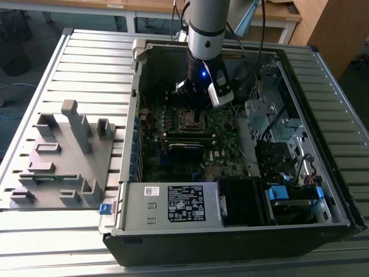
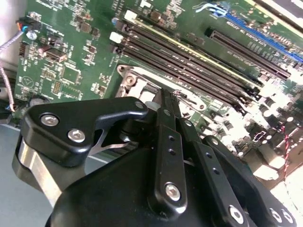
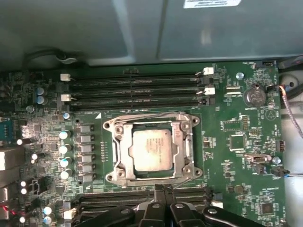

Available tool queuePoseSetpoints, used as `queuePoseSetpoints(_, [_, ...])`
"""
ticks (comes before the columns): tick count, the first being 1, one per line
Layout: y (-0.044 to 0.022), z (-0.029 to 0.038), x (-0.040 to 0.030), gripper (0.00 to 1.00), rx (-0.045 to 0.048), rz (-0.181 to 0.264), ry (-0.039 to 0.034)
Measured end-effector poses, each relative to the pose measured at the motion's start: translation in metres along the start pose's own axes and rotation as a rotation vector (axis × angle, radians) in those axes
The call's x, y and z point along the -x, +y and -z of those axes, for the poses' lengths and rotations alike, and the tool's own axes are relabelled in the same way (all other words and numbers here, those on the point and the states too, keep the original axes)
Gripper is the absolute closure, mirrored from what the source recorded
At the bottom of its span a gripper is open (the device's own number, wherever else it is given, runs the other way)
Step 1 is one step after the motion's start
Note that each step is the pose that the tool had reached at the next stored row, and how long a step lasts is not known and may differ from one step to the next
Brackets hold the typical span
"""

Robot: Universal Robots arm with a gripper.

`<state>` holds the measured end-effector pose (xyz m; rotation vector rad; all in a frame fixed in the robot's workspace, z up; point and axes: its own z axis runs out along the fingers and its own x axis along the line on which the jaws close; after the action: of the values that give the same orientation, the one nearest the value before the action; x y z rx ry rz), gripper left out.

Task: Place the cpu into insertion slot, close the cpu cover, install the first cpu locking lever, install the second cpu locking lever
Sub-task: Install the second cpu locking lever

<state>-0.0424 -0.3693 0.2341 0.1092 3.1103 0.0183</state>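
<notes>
In the first wrist view the cpu (image 3: 151, 150) lies flat in the insertion slot (image 3: 111, 126), its dull silver top showing through the window of the cpu cover (image 3: 124, 152), which lies down over it. Thin wire levers run along the socket's edges; whether they are latched I cannot tell. My gripper (image 3: 163, 188) is shut, its fingertips together just beside the socket's edge, on the side of a second bank of memory slots. The second wrist view has the gripper (image 2: 166, 93) close above the socket's rim (image 2: 135, 78). In the exterior view the gripper (image 1: 195, 103) hangs over the insertion slot (image 1: 193, 120).
Long black memory slots (image 3: 135, 87) run beside the socket. The open computer case (image 1: 323, 173) holds a power supply (image 1: 173, 202), a drive cage (image 1: 271, 115) and cables. A grey fixture block (image 1: 63, 156) sits at the exterior view's left on the slatted table (image 1: 92, 57).
</notes>
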Motion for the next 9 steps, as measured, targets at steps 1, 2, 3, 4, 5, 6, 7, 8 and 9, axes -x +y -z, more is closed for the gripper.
queuePoseSetpoints(1, [-0.0004,-0.0002,-0.0017,0.9,0.0001,0.0,-0.0014])
queuePoseSetpoints(2, [-0.0008,-0.0005,-0.0033,0.9,0.0002,0.0,-0.0027])
queuePoseSetpoints(3, [-0.0012,-0.0006,-0.0044,0.9,0.0003,0.0,-0.0033])
queuePoseSetpoints(4, [-0.0019,-0.0007,-0.0049,0.9,0.0003,0.0,-0.0035])
queuePoseSetpoints(5, [-0.0025,-0.0007,-0.0051,0.9,0.0004,0.0,-0.0037])
queuePoseSetpoints(6, [-0.0032,-0.0007,-0.0054,0.9,0.0003,0.0,-0.0037])
queuePoseSetpoints(7, [-0.0038,-0.0007,-0.0057,0.9,0.0003,0.0,-0.0039])
queuePoseSetpoints(8, [-0.0043,-0.0007,-0.0061,0.9,0.0002,0.0,-0.0042])
queuePoseSetpoints(9, [-0.0045,-0.0008,-0.0071,0.9,0.0004,0.0,-0.0051])
